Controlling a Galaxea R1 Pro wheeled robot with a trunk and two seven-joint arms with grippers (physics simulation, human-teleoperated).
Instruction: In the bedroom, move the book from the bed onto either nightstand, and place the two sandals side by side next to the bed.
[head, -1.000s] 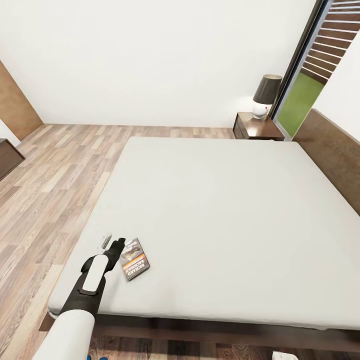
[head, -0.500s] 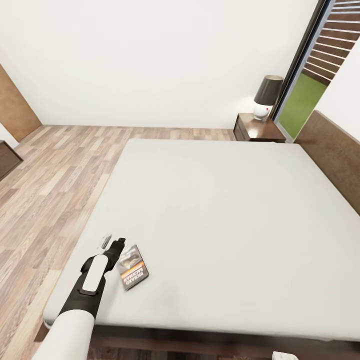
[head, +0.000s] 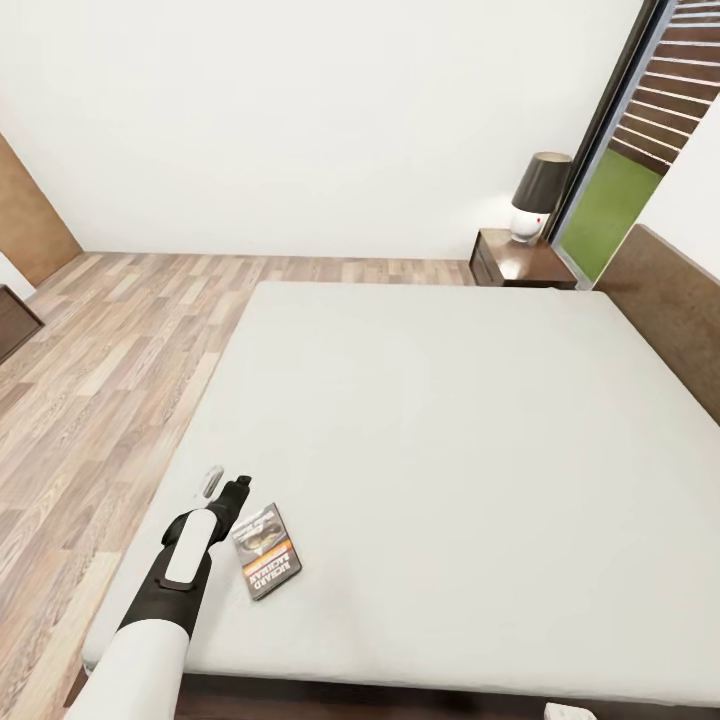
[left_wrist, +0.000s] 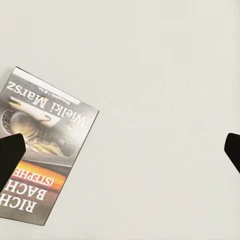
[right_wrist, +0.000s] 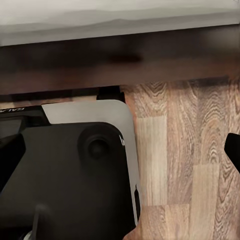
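Grey mattress of bed (head: 450, 430) lower in frame than second ago: camera shift. Book (head: 266, 551) lower left, flat, beside left gripper (head: 226, 487), spread wide, not yet straddling. Grasp pending. Right gripper (right_wrist: 120, 150) spread near floor.

Book on the bed's near left corner, nightstand beyond the far right corner.

The book (head: 266, 551) lies flat on the bed (head: 450, 420), just right of the left hand (head: 224, 486). The headboard (head: 672, 310) runs along the bed's right side. A lamp (head: 537, 195) stands on the nightstand (head: 522, 262), beside the glass door (head: 620, 150). Floor (head: 110, 340) spreads left of the bed.
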